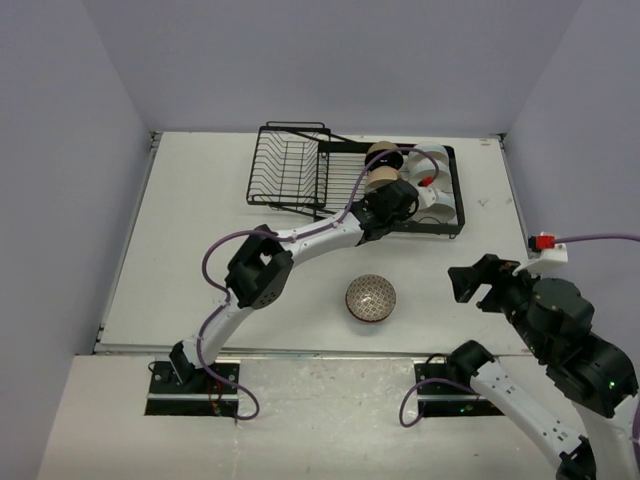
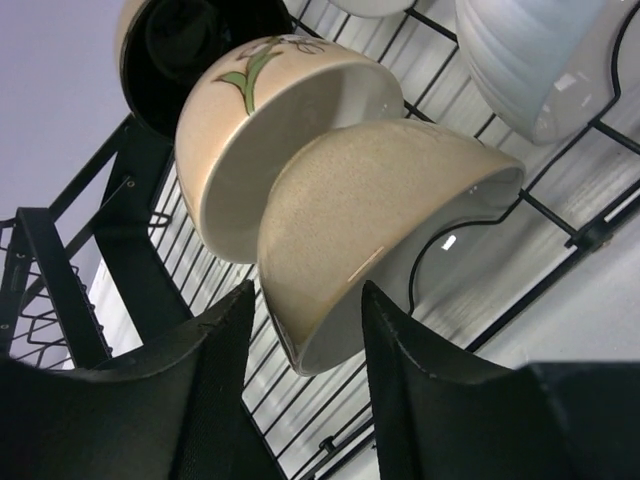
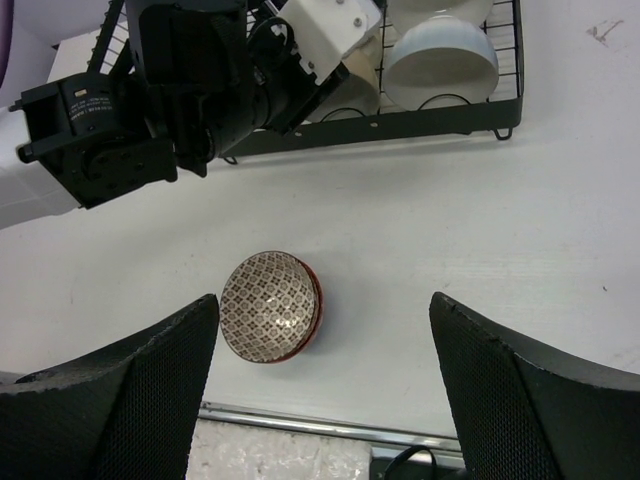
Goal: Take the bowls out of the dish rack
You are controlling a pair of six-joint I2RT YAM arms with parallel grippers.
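Your left end effector (image 2: 308, 300) straddles a speckled beige ceramic bowl (image 2: 380, 200) in the black wire dish rack (image 2: 150, 260); whether it pinches, you cannot tell. Your right end effector (image 3: 322, 305) hangs spread above a brown net-patterned bowl (image 3: 272, 305) on the white tabletop (image 3: 450, 230).

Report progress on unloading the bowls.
Done: one brown net-patterned ceramic bowl sits on the white table. In hand: the left gripper straddles the rim of a speckled beige bowl, jaws closing. Left: that bowl, a flowered one and white ones are in the black wire dish rack.

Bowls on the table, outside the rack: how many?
1: the net-patterned bowl lies on the table in front of the dish rack. The left arm may hide others.
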